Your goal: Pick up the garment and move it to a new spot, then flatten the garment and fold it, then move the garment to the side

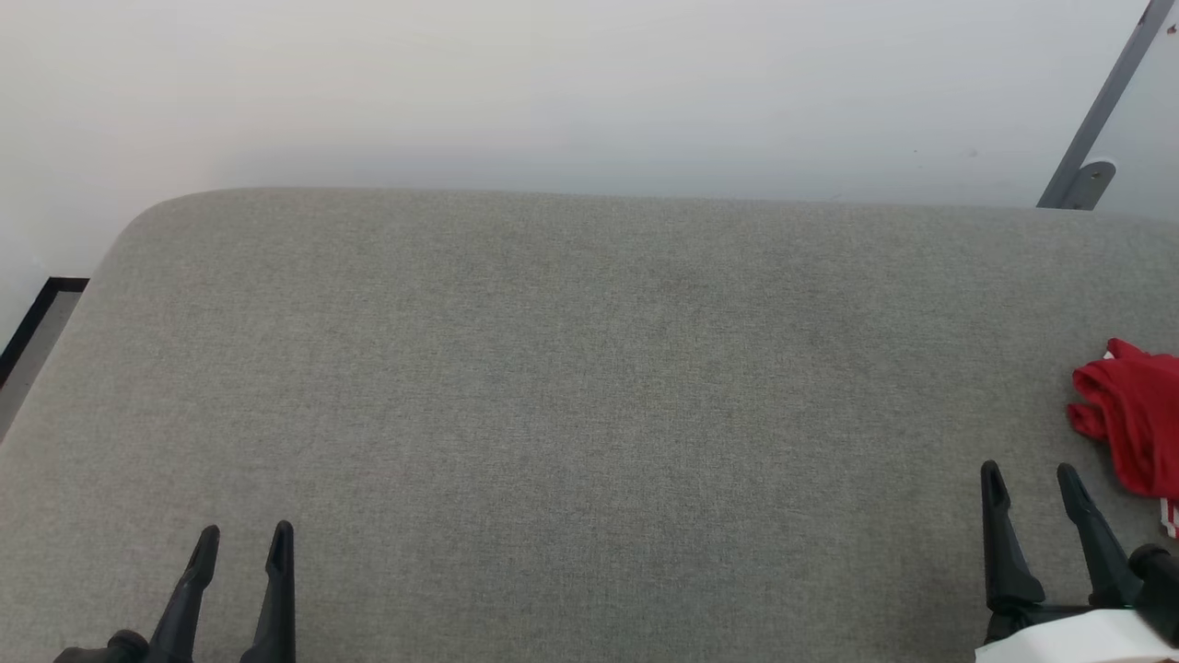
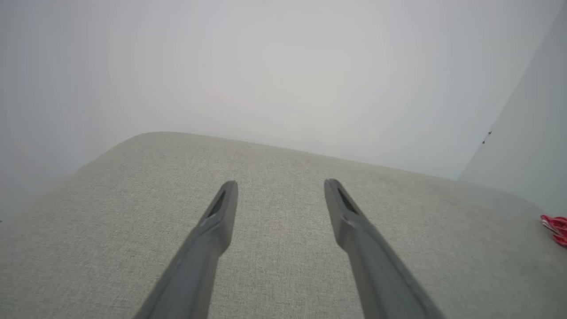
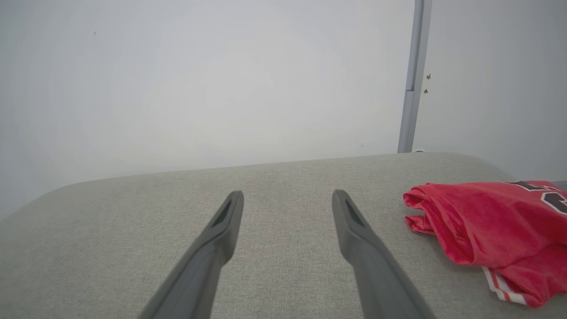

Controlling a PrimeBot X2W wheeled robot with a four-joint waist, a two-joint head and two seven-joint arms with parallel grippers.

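Both idle: left pincer (image 1: 244,539) and right pincer (image 1: 1029,481) hover low over the tabletop (image 1: 589,368), fingers spread as wide as they go, nothing in either. Red jersey (image 1: 1131,419) sits at the tabletop's far right edge, just right of the right pincer and not touching it, partly cut off in the head view. It's a loose bundle with layers doubled over and soft rolled edges, not a crisp flat fold. Right wrist view shows black white-outlined lettering on top and red/white striped trim poking out underneath. Step is ambiguous: a bunched jersey off to the side fits either a heap waiting for pickup or a rough fold already parked aside, and I can't call it from this. If a grasp is due, the right arm is the near one. Jersey looks like thin matte knit, limp, and will likely sag and drag layers if pinched at one point. Tabletop cover is grey woven cloth, looks slightly padded, rounded corners, probably some grip. Plain pale wall (image 1: 553,92) behind.
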